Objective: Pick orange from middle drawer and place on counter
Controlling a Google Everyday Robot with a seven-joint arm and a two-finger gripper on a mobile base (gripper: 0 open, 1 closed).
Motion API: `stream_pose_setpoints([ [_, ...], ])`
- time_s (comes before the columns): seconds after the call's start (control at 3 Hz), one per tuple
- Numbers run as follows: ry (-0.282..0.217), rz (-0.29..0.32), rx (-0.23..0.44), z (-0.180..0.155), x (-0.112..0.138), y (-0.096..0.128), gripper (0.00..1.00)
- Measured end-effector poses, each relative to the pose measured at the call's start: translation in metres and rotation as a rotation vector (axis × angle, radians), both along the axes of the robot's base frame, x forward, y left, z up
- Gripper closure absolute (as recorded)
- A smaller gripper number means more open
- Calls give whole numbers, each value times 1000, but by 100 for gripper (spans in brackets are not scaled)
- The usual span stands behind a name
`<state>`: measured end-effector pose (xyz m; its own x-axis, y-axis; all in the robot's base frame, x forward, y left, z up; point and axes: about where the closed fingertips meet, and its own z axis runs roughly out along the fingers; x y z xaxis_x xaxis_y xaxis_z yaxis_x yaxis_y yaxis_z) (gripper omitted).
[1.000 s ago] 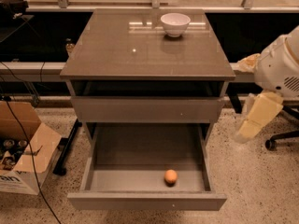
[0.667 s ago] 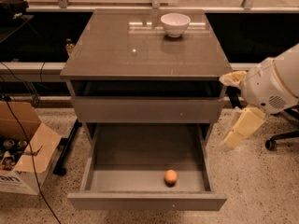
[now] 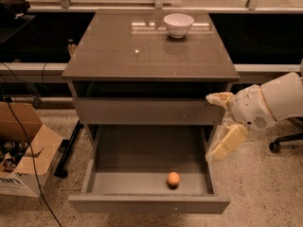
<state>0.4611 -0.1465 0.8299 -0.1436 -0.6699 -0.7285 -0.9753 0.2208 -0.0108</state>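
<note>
The orange (image 3: 173, 178) lies in the open middle drawer (image 3: 147, 204), near its front wall and a little right of centre. The drawer is pulled well out below a closed flat front panel (image 3: 142, 111). The counter (image 3: 142, 51) tops the cabinet and reflects the lights. My gripper (image 3: 216, 125) is at the cabinet's right side, level with the closed panel and above the drawer's right wall. Its two cream fingers are spread wide apart and hold nothing. It is up and to the right of the orange, not touching it.
A white bowl (image 3: 178, 24) stands at the back of the counter. An open cardboard box (image 3: 23, 160) with cans sits on the speckled floor to the left, with cables beside it. A chair base (image 3: 284, 143) is at the far right.
My arm has moved left from the right edge of view toward the cabinet's right side. The orange and the drawer have not moved.
</note>
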Motion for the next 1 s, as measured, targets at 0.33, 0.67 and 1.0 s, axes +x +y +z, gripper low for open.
stream_pose_setpoints([
  [0.33,-16,-34,-29,-7,4,3,0],
  [0.67,-13,-59,25,-46,18,13,0],
  [1.0,0,-88,94,-98,38,18,0],
])
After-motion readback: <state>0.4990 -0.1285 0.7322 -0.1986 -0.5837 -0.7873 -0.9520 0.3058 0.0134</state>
